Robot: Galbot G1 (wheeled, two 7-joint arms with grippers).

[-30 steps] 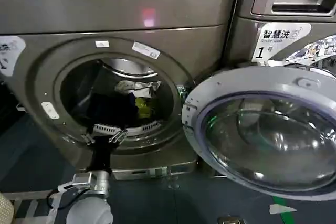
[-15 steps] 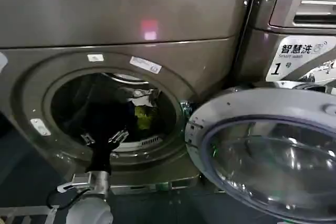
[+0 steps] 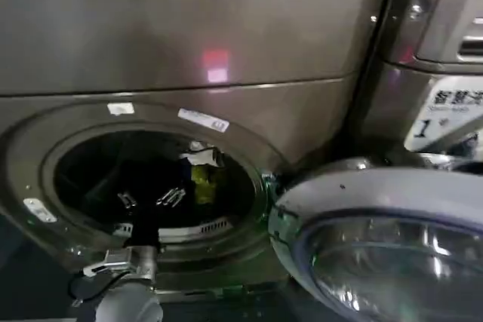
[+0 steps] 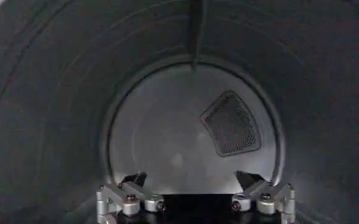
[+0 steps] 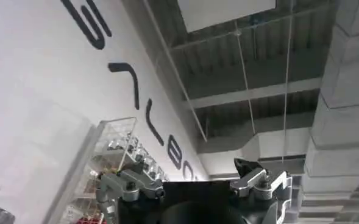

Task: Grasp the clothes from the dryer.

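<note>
Left pincer (image 3: 149, 198) is hanging open and empty at centre-left inside the dryer (image 3: 302, 122), while the soft, light clothes (image 3: 202, 175) are inviting a pinch on a raised fold.

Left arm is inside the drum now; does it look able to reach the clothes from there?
Probably yes: the left pincer is open inside the dryer, and the clothes lie just beyond, with nothing between.

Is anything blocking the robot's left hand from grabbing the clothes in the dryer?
Nothing visible blocks it. The left gripper is open inside the dryer porthole, and the clothes lie deeper and to its right.
</note>
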